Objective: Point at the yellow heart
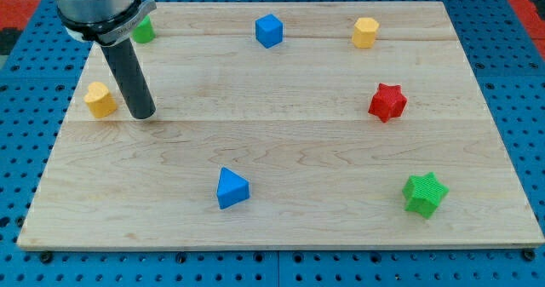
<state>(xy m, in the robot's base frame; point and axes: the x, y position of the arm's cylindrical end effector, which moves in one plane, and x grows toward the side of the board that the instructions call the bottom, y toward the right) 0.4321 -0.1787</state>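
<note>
Camera view shows my tip [143, 115] resting on the wooden tabletop [281, 142] near the view's left edge, with the yellow heart [100, 99] just beside it toward the view's left and very slightly up. A narrow strip of bare wood separates the two, so they look close but apart, not touching. The heart's lobes seem to face the view's top, though its long axis is hard to make out at this size. As end effector I carry only a plain dark rod: nothing to open or close, nothing held, and it touches only the wood. A second yellow block [365, 32], of rounder, hexagon-like shape, sits near the view's top right, well apart. By my judgement, no nudge leftward remains.
</note>
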